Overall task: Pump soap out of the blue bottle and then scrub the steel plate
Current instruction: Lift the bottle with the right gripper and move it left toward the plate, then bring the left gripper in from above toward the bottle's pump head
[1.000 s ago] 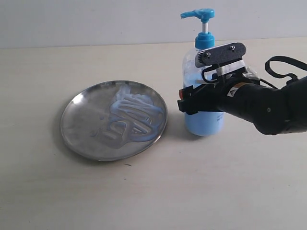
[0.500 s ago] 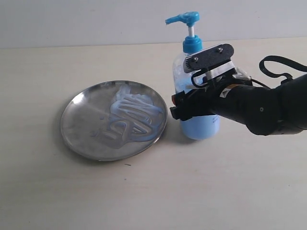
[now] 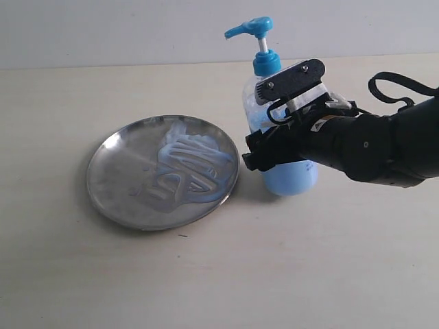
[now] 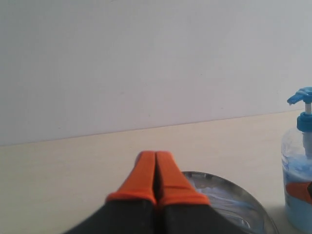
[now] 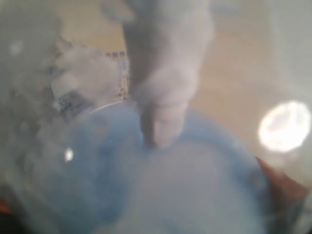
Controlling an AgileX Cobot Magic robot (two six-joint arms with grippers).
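The blue bottle (image 3: 291, 179) stands just right of the steel plate (image 3: 120, 181), leaning slightly toward it, and its blue pump head (image 3: 250, 29) points that way. My right gripper (image 3: 266, 152) is shut on the bottle's middle, one jaw on each side. In the right wrist view the bottle (image 5: 161, 185) fills the picture as a blur. Whitish-blue soap (image 3: 188, 164) lies in swirled streaks on the plate's right half. My left gripper (image 4: 155, 161) is shut and empty; past its orange fingers are the plate (image 4: 243, 200) and the bottle (image 4: 297, 170). It is out of the exterior view.
The plate and bottle rest on a pale beige tabletop (image 3: 206, 274) that ends at a light wall (image 3: 137, 27) behind. My right arm's black body (image 3: 377, 147) reaches in from the right edge, with a cable loop (image 3: 391, 86) above it.
My right gripper has carried the bottle leftward toward the plate, and the bottle now leans a little more. The plate and its soap streaks look unchanged.
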